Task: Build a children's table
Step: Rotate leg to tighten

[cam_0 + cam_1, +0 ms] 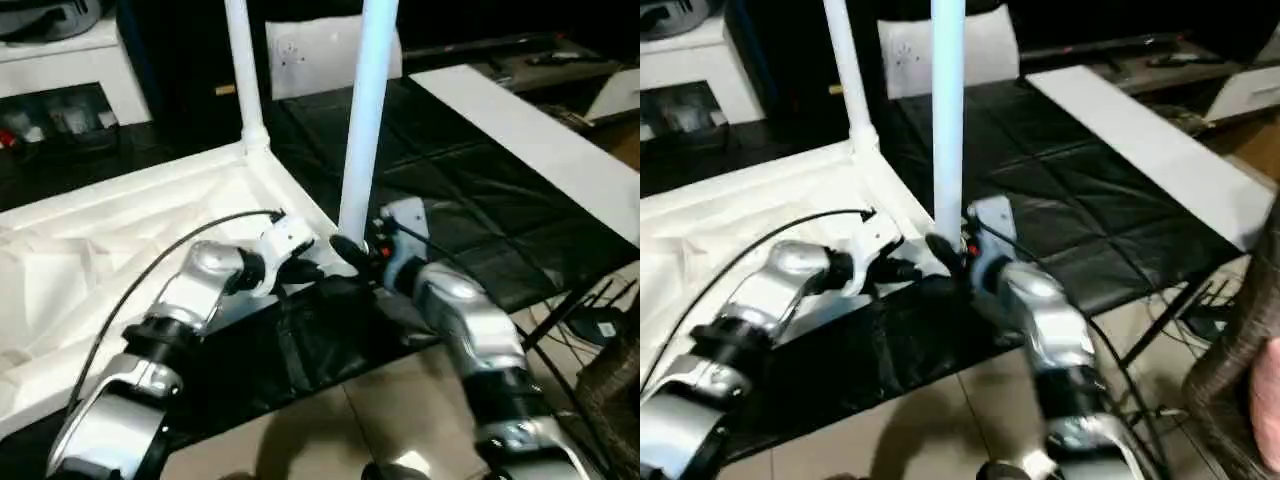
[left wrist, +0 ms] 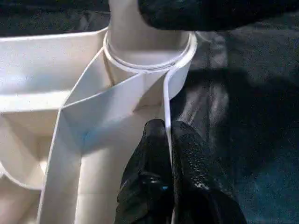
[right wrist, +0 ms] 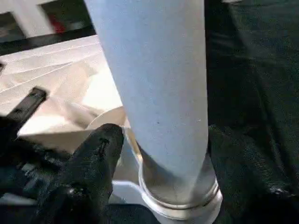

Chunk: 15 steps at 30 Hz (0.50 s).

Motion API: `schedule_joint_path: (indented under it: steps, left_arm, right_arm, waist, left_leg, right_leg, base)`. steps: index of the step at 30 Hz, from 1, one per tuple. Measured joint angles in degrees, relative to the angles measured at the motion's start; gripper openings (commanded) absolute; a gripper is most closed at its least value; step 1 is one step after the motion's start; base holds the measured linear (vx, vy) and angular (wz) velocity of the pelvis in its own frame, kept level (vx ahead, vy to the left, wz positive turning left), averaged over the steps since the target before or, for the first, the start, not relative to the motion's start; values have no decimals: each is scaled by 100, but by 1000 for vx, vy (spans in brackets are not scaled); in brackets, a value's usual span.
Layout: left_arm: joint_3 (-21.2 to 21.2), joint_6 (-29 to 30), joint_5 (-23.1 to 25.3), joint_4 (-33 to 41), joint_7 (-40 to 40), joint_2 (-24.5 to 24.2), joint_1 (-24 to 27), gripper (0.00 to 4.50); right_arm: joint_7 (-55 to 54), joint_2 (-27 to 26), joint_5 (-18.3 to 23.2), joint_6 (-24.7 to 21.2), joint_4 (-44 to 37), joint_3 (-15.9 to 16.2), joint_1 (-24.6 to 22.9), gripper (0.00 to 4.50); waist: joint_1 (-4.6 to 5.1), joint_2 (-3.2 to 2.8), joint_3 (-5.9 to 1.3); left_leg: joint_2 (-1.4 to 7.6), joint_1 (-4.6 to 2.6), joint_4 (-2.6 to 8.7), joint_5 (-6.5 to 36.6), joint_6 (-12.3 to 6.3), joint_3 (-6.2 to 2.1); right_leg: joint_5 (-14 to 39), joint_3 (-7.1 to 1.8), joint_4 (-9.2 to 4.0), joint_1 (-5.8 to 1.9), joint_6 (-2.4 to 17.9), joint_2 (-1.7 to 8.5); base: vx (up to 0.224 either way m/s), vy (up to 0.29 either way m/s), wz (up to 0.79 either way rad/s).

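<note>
The children's table lies upside down on a black cloth, its white ribbed tabletop (image 1: 120, 195) to the left. One white leg (image 1: 243, 70) stands in the far corner socket. A second leg (image 1: 365, 120) stands upright in the near corner socket (image 2: 147, 60). My left gripper (image 1: 318, 268) is shut on the tabletop's thin rim wall just beside that socket, its fingers (image 2: 154, 154) pinching the wall from both sides. My right gripper (image 1: 352, 250) is at the base of the near leg, jaws open around it; one finger (image 3: 93, 163) stands slightly off the leg (image 3: 159, 102).
A long flat white board (image 1: 530, 130) lies on the cloth to the right. A white sheet with a small round mark (image 1: 310, 55) stands at the back. A white cabinet (image 1: 70, 70) is at back left. A person in brown textured clothing is at the lower right, and cables sit on the floor there.
</note>
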State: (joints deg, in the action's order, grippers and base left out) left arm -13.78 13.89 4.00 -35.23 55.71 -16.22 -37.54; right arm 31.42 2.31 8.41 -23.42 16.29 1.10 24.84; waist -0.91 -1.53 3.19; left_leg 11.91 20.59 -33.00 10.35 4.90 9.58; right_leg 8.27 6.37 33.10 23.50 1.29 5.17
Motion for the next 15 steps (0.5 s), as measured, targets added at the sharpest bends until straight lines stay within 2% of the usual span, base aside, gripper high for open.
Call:
schedule_joint_path:
  steps: [2,3,6,11,15]
  left_arm:
    - [-19,-130,-19,6,137,-84,30,0]
    - [-63,-207,-23,23,263,-149,34,0]
    - [-196,-567,-86,42,774,-419,99,0]
    - [-362,-975,-85,13,1399,-686,103,0]
    - [-478,-1164,-132,13,1876,-850,113,0]
  right_arm:
    - [207,88,64,12,-70,55,-70,356]
    - [385,256,73,55,-171,109,-161,379]
    - [1153,850,130,188,-441,299,-507,401]
    - [2013,1508,178,543,-496,423,-619,444]
    - [2585,1947,198,664,-500,563,-616,444]
  waist:
    - [-36,-7,4]
    - [-84,-9,5]
    - [-189,-10,6]
    - [-289,-16,11]
    - [-346,-16,11]
  left_leg:
    - [1,0,2,0,0,4]
    - [1,1,2,0,0,5]
    - [-4,3,-4,0,0,11]
    - [-6,2,-33,0,0,18]
    - [-5,-8,-45,0,0,17]
  right_leg:
    - [5,0,4,5,8,-1]
    - [6,0,4,8,8,-1]
    - [6,-5,3,5,9,5]
    - [-5,-14,5,-9,12,11]
    - [-3,-18,6,-24,-6,10]
  base:
    - [0,0,0]
    - [0,0,0]
    - [0,0,0]
    - [0,0,0]
    - [0,0,0]
